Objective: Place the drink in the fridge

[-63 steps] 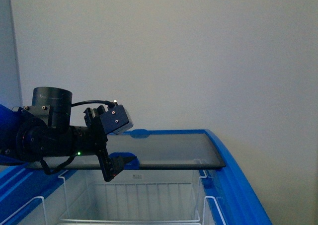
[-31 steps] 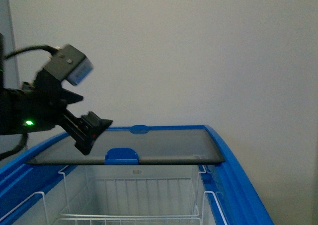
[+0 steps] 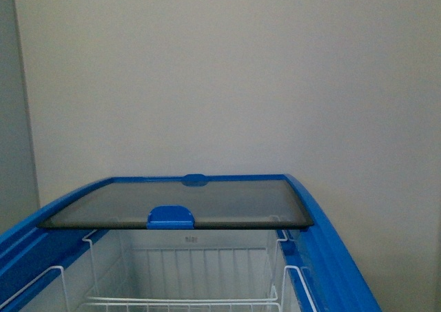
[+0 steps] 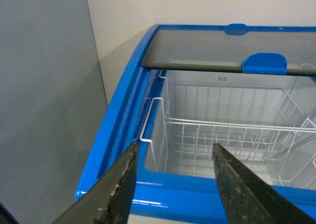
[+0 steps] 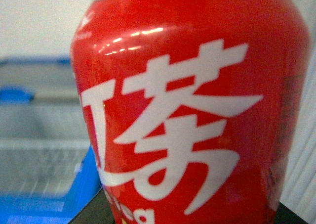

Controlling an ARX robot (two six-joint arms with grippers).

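The fridge is viewed head-on by the front camera, level with its open top, the wall at 12 o'clock. From the left wrist it is viewed nearer, downward from 7 o'clock; blue handle and wire basket are shared. The right wrist view is filled by the drink can.

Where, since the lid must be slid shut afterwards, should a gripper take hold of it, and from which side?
Take the raised blue handle at the middle of the lid's near edge, coming from above with the open left gripper. The glass is flat and thin, so that bump is likely its only purchase. The can fills the right wrist view.
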